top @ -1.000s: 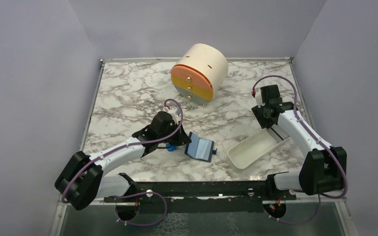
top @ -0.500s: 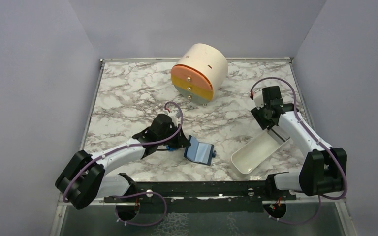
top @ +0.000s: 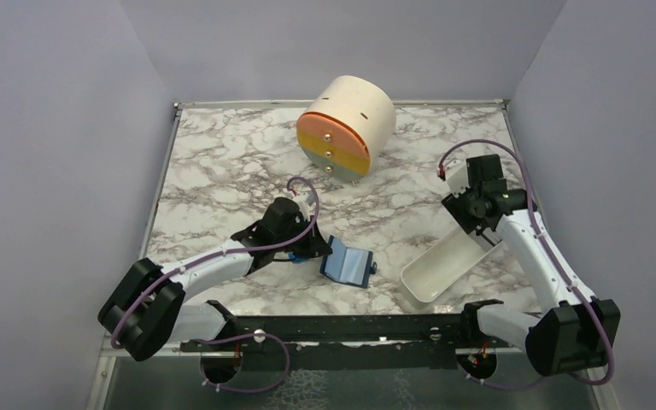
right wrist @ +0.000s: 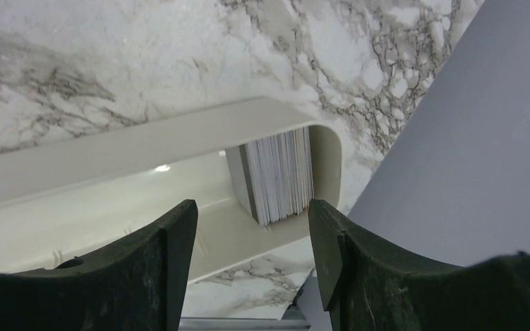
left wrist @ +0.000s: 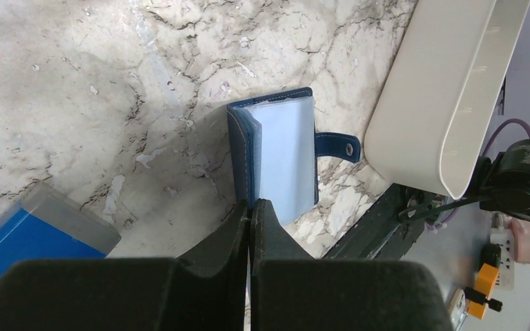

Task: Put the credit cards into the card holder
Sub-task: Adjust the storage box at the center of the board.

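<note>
1. Nearest us, the left gripper has its black fingers pressed flat together with no gap. The tips touch the near edge of the wallet. We cannot tell whether a leaf is nipped between them.
2. Just beside that gripper lies a bright blue block with a clear greyish rim. It rests flat on the glossy, grey-veined marble table.
3. The wallet sits on the near half of the table, between the left gripper and the tray. Its cover is navy with visible stitching and its inside is smooth pale blue. It stands half open like a book, with the fold running away from the left gripper and the snap tab pointing toward the tray.
4. The tray is a smooth white oblong with rounded ends. Its long axis runs from near-left to far-right. Since a second ago it has swung to a steeper slant, and the wallet has slid slightly nearer us.
5. The right gripper hangs over the tray's far end with its jaws spread wide, holding nothing. Its arm's elbow has moved nearer us and to the right.
6. The cards are a stack of thin pale rectangles standing on edge, packed against the tray's rounded far end. Their faces are turned along the tray's length and their top edges run across it.
7. Farthest back lies a cream round tub on its side. Its flat face is banded orange, yellow and grey, with small knobs.
</note>
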